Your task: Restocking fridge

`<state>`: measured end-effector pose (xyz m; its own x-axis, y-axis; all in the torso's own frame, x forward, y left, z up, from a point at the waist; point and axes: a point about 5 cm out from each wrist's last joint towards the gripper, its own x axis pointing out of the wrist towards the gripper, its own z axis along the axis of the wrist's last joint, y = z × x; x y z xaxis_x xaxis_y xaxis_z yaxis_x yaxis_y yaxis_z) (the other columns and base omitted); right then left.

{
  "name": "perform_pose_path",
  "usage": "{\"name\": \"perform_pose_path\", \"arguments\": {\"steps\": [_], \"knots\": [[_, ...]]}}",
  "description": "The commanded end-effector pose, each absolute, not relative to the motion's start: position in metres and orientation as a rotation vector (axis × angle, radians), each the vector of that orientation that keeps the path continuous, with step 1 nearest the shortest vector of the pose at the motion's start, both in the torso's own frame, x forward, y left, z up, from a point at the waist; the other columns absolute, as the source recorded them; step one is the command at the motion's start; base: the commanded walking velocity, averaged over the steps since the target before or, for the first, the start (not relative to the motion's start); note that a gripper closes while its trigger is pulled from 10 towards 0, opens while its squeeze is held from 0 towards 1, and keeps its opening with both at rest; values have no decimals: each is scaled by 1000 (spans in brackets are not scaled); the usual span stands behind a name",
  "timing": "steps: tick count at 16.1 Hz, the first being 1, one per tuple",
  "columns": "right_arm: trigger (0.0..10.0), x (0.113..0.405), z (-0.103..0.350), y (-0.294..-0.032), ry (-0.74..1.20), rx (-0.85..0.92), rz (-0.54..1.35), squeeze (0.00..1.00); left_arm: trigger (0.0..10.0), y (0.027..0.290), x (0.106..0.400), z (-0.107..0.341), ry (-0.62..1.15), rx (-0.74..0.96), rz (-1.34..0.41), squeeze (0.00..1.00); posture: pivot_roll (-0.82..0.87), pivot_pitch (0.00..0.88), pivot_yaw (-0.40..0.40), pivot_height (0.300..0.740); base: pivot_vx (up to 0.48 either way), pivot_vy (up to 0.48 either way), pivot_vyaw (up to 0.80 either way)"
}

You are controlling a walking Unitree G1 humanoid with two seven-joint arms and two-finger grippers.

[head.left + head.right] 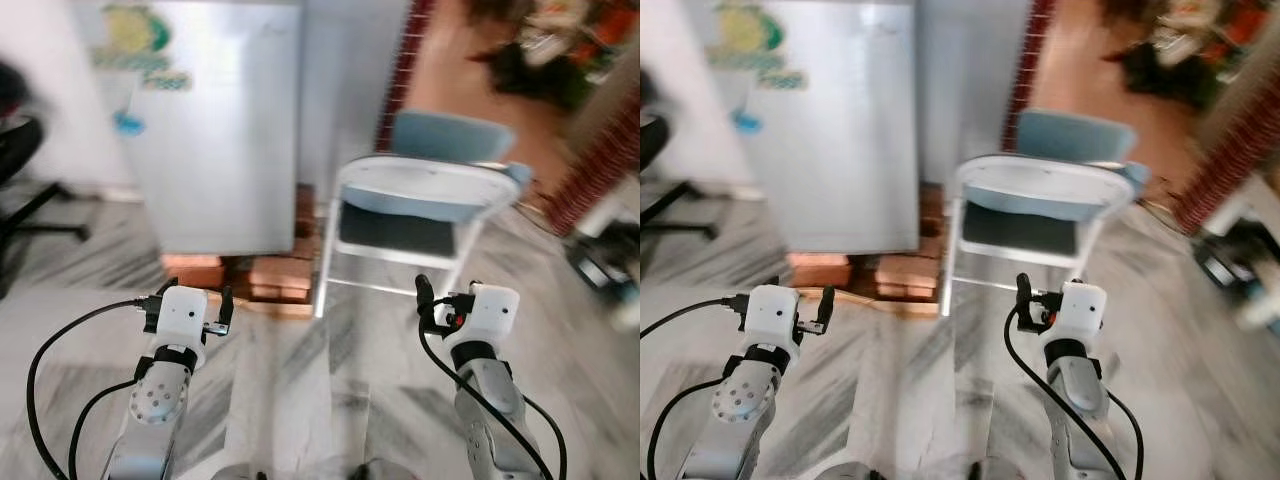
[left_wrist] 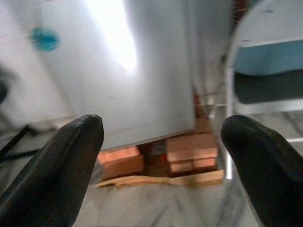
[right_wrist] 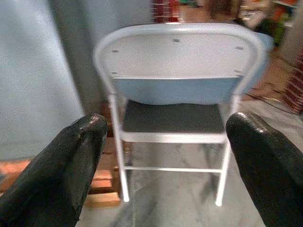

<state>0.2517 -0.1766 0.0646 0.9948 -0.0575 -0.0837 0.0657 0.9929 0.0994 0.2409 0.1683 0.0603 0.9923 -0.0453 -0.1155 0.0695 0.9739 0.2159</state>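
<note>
A silver fridge [image 1: 215,130] with its door closed stands ahead to the left, raised on a stack of red bricks [image 1: 265,275]. Colourful stickers [image 1: 135,45] mark the door's upper left. My left gripper [image 1: 195,300] is held up in front of me, some way short of the fridge, open with nothing between its fingers [image 2: 52,175]. My right gripper [image 1: 445,300] is raised level with it, facing a folding chair [image 1: 415,205], also open and empty, its fingers [image 3: 265,161] spread wide. The eye views are blurred.
A white folding chair [image 3: 175,90] with a blue object on its seat stands right of the fridge, its back toward me. An office chair base [image 1: 30,205] is at far left. Clutter [image 1: 600,265] lies at the right. Grey marble floor [image 1: 300,370] stretches between me and the fridge.
</note>
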Motion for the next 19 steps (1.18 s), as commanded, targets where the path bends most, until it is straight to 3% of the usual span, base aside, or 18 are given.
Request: {"name": "perform_pose_path", "arguments": {"steps": [1,19], "knots": [[10000,250,64,-186,89,89,-84,0,10000,159,244,64,88,204,-91,0,90,63,-11,740,0,480,-669],[10000,256,64,-185,90,91,-76,0,10000,155,248,65,61,165,-151,0,98,53,-20,740,0,480,-745]]}}
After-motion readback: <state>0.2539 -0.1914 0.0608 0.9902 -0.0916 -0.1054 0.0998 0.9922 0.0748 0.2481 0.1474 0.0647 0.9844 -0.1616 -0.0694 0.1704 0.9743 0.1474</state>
